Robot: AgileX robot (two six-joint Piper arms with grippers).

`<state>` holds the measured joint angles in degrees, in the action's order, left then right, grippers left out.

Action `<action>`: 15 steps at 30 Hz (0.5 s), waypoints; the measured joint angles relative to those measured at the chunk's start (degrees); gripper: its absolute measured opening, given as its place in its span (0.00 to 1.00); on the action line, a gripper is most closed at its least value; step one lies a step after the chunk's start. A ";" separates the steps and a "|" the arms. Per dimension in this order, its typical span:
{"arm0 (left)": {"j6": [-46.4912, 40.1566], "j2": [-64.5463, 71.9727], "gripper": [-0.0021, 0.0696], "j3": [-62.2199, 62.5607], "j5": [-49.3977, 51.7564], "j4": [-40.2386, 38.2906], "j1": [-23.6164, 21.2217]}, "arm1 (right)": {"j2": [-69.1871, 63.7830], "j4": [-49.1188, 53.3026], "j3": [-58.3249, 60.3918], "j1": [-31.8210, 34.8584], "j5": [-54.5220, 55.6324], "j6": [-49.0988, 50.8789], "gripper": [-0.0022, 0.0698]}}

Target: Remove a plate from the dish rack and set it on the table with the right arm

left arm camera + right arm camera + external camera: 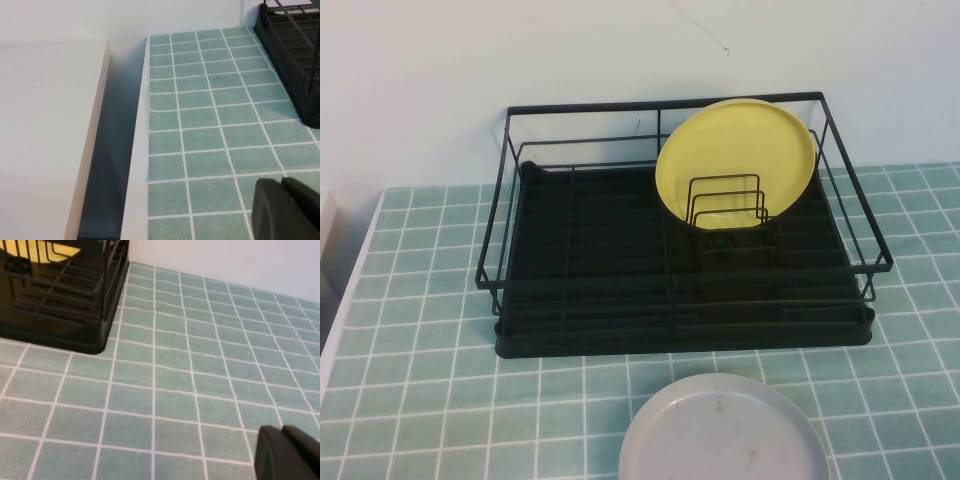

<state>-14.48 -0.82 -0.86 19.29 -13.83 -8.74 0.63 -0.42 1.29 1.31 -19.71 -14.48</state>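
The pale-yellow plate [735,150] stands on edge in the back right part of the black wire dish rack [680,340], leaning behind the upright dividers. Neither arm shows in the high view. In the right wrist view my right gripper [281,430] hovers shut and empty over the green tiled table [170,370], well away from the rack's corner [75,335]; a sliver of the plate [55,249] shows through the wires. My left gripper [282,186] is shut with nothing in it, well above the tiles beside the rack's other end [295,60].
A grey plate [725,435] lies flat on the table [420,350] in front of the rack. At the table's left edge a dark gap [110,150] separates it from a white surface [45,125]. A pale wall rises behind the rack.
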 joint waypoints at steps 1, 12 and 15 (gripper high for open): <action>0.00 0.00 0.02 0.00 0.00 0.00 0.00 | 0.00 0.00 0.00 0.00 0.00 0.00 0.03; 0.00 0.00 0.02 0.00 0.00 0.00 0.00 | 0.00 -2.27 0.00 0.00 0.00 0.00 0.03; 0.00 0.00 0.02 0.00 0.00 0.00 0.00 | 0.00 -5.65 0.00 0.00 0.00 0.00 0.03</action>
<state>-14.48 -0.82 -0.86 19.29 -13.83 -8.74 0.63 -6.07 1.29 1.31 -19.71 -14.48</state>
